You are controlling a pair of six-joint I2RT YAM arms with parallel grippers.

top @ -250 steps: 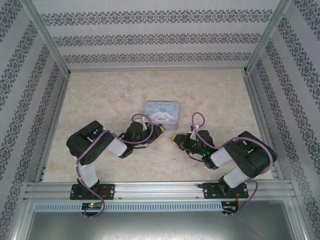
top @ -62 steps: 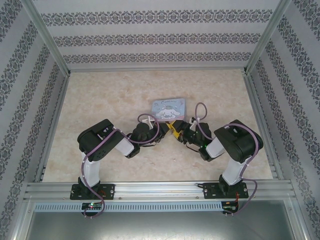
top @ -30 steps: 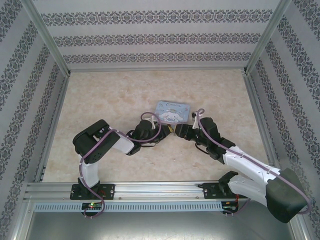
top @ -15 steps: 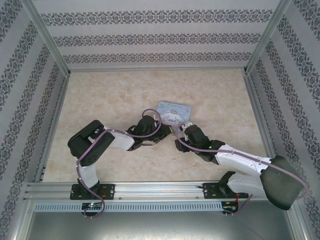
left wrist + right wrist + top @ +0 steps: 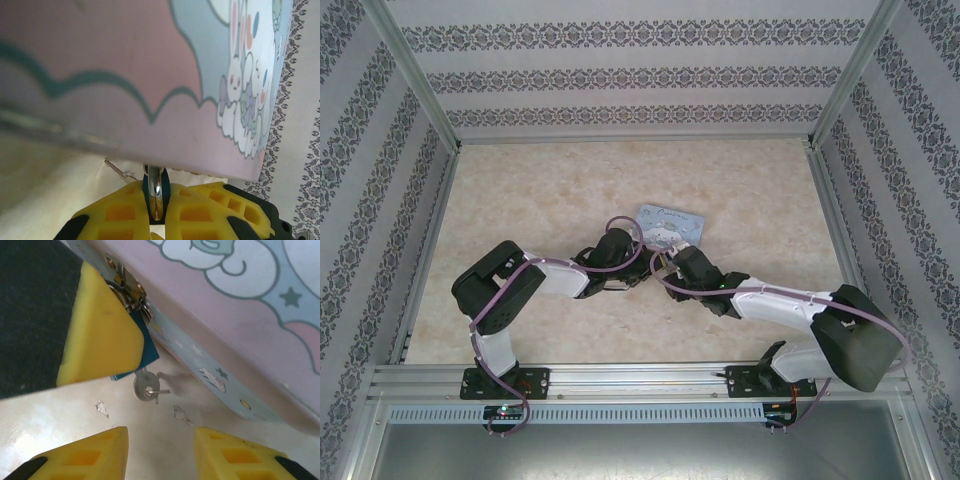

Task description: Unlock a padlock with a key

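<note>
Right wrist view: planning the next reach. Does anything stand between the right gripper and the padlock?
Yes, something does. The right gripper is open, and the key lies between its fingertips and the padlock, which the left gripper appears to hold.

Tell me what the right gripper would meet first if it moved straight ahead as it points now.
Probably the key, the small metal piece in the padlock held by the left gripper. It lies ahead, in line with the gap of the open right gripper. The tin box is behind it; depth is unclear.
</note>
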